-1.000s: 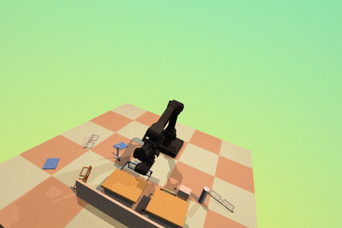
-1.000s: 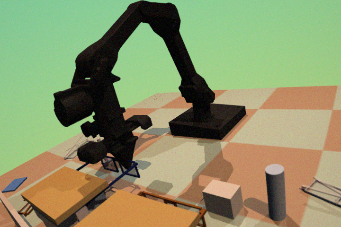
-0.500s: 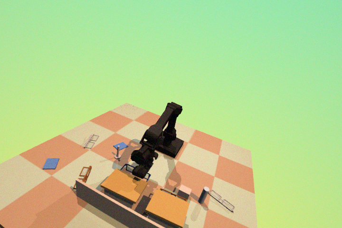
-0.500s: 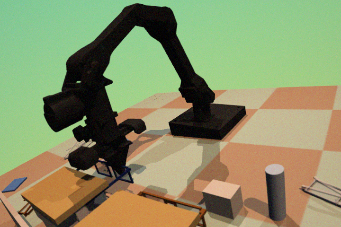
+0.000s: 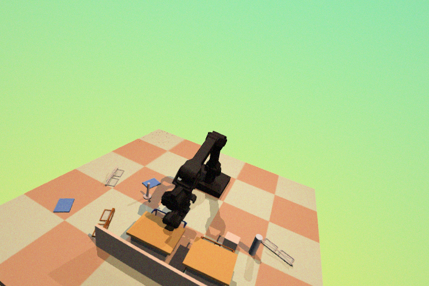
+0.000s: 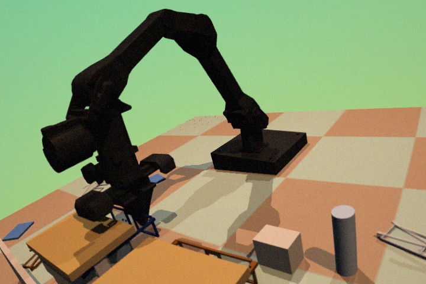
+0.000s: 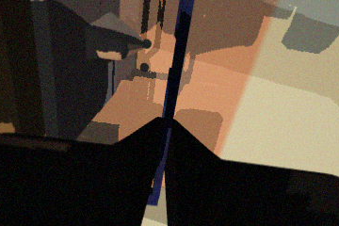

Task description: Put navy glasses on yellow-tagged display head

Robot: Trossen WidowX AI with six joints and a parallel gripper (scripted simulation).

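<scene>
The navy glasses (image 5: 185, 223) (image 6: 152, 222) (image 7: 185, 7) are held upright at the edge of the first orange board (image 5: 147, 229) (image 6: 63, 242), with a temple running along its side. My gripper (image 6: 145, 221) (image 7: 165, 125) is shut on the front frame of the glasses. In the wrist view a grey head (image 7: 99, 40) with a pointed nose shows under the board, the nose tip close to the dark nose pads. The second orange board (image 5: 210, 263) (image 6: 180, 264) is beside it; the head there is hidden. I see no yellow tag. Seating at the ears is hidden.
A low wall (image 5: 120, 248) runs in front of the boards. Brown glasses (image 5: 215, 243) (image 6: 216, 251) sit at the second board's edge. A pale cube (image 5: 232, 238) (image 6: 272, 251) and a grey cylinder (image 5: 255, 246) (image 6: 345, 242) stand nearby. A thin post (image 5: 148, 190) stands beyond the first board.
</scene>
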